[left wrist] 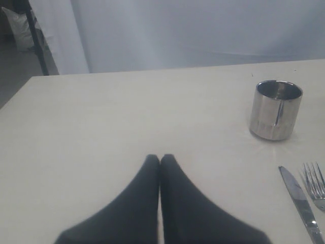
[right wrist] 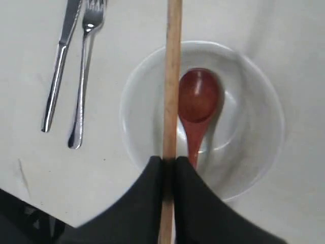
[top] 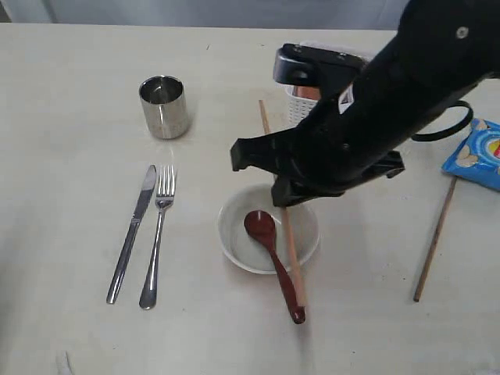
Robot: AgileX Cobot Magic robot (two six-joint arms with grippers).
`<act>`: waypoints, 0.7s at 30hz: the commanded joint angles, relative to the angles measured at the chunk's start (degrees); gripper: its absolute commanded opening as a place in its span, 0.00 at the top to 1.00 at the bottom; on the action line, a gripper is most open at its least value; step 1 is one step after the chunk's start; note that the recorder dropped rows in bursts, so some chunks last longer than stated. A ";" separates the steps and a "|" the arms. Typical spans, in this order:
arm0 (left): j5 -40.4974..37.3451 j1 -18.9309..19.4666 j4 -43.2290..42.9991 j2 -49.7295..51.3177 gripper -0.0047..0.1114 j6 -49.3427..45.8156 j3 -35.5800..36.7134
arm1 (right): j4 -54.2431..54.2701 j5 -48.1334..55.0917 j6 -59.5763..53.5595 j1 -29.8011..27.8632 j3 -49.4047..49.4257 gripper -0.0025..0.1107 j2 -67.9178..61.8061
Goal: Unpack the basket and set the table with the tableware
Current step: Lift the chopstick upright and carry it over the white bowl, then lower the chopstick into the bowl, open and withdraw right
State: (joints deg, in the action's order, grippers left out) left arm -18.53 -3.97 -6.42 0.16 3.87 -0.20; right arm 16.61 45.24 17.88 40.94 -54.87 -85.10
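My right gripper [top: 283,197] [right wrist: 169,160] is shut on a wooden chopstick [top: 290,238] [right wrist: 172,76], held lengthwise over the off-white bowl [top: 234,234] [right wrist: 254,127]. A reddish-brown wooden spoon [top: 261,226] [right wrist: 199,99] lies with its head in the bowl and its handle over the rim. A second chopstick [top: 434,238] lies on the table to the right. The steel cup [top: 164,105] [left wrist: 275,109] stands at the back left, with the knife [top: 133,234] [left wrist: 302,203] and fork [top: 158,234] [left wrist: 316,185] side by side in front of it. My left gripper [left wrist: 160,157] is shut and empty over bare table. The white basket [top: 299,103] is mostly hidden behind the right arm.
A blue chip bag [top: 476,156] lies at the right edge of the table [top: 70,195]. The black right arm [top: 406,70] reaches in from the upper right across the basket. A pale curtain hangs beyond the table's far edge in the left wrist view.
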 commanded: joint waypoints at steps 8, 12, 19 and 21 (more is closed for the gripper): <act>0.03 0.11 0.65 -0.16 0.96 0.03 0.20 | 5.27 -0.93 2.16 1.48 -0.83 0.98 -8.98; 0.03 0.11 0.65 -0.16 0.96 0.03 0.20 | 7.72 -1.90 1.38 1.48 -0.97 0.98 -11.15; 0.03 0.11 0.65 -0.16 0.96 0.03 0.20 | 7.57 -3.38 1.38 1.48 -0.97 0.98 -12.67; 0.03 0.11 0.65 -0.16 0.96 0.03 0.20 | 7.57 -4.82 1.38 1.48 -0.97 0.98 -12.79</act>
State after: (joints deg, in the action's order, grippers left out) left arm -18.53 -3.97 -6.42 0.16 3.87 -0.20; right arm 24.10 42.37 19.81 42.38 -55.44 -97.73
